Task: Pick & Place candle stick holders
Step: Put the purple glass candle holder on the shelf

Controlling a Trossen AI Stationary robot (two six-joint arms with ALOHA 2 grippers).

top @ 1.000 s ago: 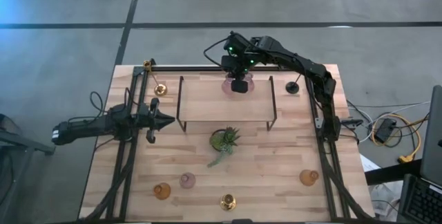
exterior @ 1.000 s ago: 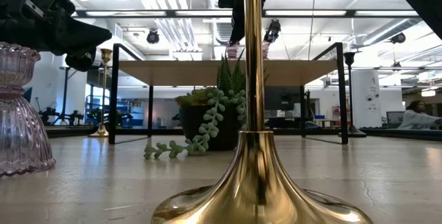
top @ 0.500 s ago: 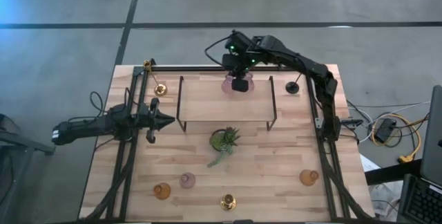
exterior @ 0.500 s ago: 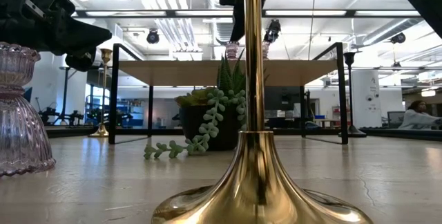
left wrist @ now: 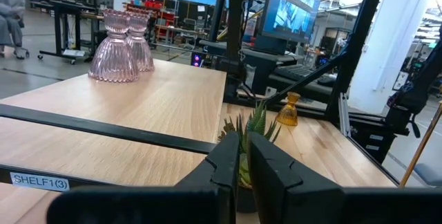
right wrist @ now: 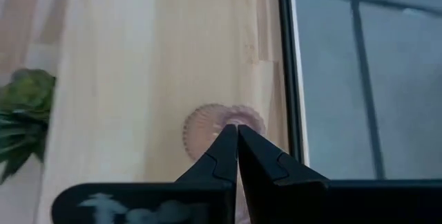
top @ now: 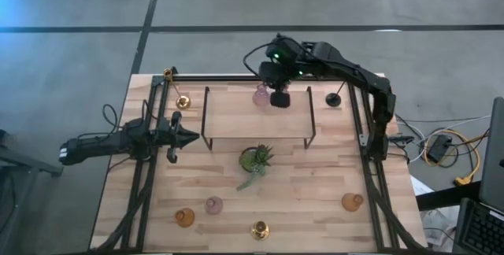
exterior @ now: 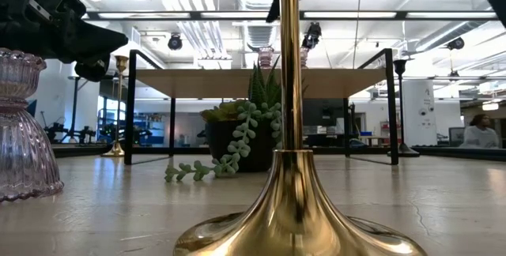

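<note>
High view shows the wooden table (top: 315,184) with a black-framed shelf (top: 236,117). Right gripper (top: 280,100), fingers closed and empty, hovers above the shelf's far edge, beside two pink glass candle holders (top: 261,96). Left gripper (top: 191,138), nearly closed, empty, waits left of the shelf.

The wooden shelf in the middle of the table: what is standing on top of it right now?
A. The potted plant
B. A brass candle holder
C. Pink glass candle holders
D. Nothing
C: two pink glass candle holders stand side by side on the shelf.
</note>
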